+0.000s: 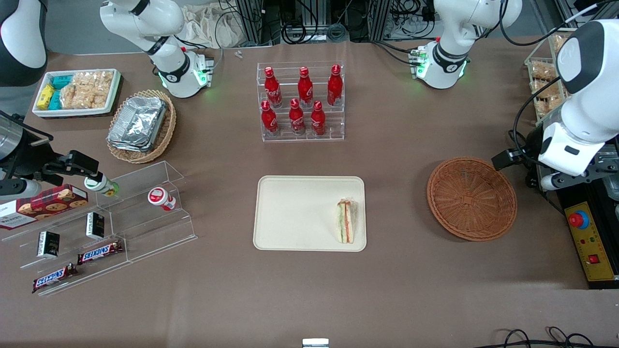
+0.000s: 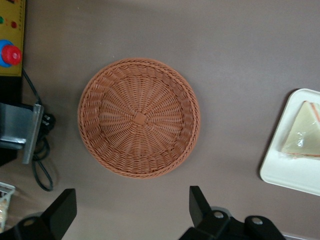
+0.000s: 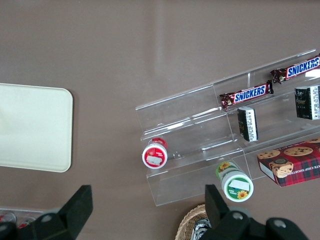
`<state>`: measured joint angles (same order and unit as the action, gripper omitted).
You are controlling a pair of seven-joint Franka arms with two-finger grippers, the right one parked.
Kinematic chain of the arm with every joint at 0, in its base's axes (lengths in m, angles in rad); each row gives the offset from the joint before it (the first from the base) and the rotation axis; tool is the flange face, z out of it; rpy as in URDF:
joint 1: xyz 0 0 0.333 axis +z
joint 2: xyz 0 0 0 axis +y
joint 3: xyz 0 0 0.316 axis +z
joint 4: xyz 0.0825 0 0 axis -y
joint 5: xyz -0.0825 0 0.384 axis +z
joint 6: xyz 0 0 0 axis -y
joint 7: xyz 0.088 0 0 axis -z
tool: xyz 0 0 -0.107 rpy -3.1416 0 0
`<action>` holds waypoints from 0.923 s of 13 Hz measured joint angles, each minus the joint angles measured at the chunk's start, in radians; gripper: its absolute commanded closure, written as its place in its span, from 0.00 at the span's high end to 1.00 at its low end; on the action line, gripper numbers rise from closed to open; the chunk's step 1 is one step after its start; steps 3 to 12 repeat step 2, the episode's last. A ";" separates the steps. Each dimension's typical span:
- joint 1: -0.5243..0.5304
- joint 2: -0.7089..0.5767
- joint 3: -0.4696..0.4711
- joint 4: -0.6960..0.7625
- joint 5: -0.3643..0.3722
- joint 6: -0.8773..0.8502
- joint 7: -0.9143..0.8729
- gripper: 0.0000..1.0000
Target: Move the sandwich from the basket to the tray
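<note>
The sandwich [image 1: 346, 221] lies on the cream tray [image 1: 295, 212], close to the tray edge nearest the basket. It also shows in the left wrist view [image 2: 302, 132], on the tray's corner [image 2: 290, 172]. The round reddish-brown basket [image 1: 471, 198] stands empty beside the tray, toward the working arm's end of the table; the left wrist view shows its bare inside [image 2: 138, 117]. My left gripper [image 1: 522, 155] hangs above the table just off the basket's rim, farther from the front camera than the basket. It is open and holds nothing [image 2: 132, 210].
A rack of red bottles [image 1: 302, 101] stands farther from the front camera than the tray. An acrylic shelf with snacks [image 1: 106, 217], a tan basket of foil containers [image 1: 140, 124] and a white snack bin [image 1: 77, 92] lie toward the parked arm's end. A yellow control box [image 1: 587, 237] sits beside the basket.
</note>
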<state>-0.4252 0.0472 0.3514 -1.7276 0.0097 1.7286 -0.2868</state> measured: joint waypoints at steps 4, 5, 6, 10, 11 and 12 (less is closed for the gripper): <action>0.000 0.000 0.003 0.011 0.004 0.000 0.007 1.00; 0.000 0.000 0.003 0.011 0.004 0.000 0.007 1.00; 0.000 0.000 0.003 0.011 0.004 0.000 0.007 1.00; 0.000 0.000 0.003 0.011 0.004 0.000 0.007 1.00; 0.000 0.000 0.003 0.011 0.004 0.000 0.007 1.00; 0.000 0.000 0.003 0.011 0.004 0.000 0.007 1.00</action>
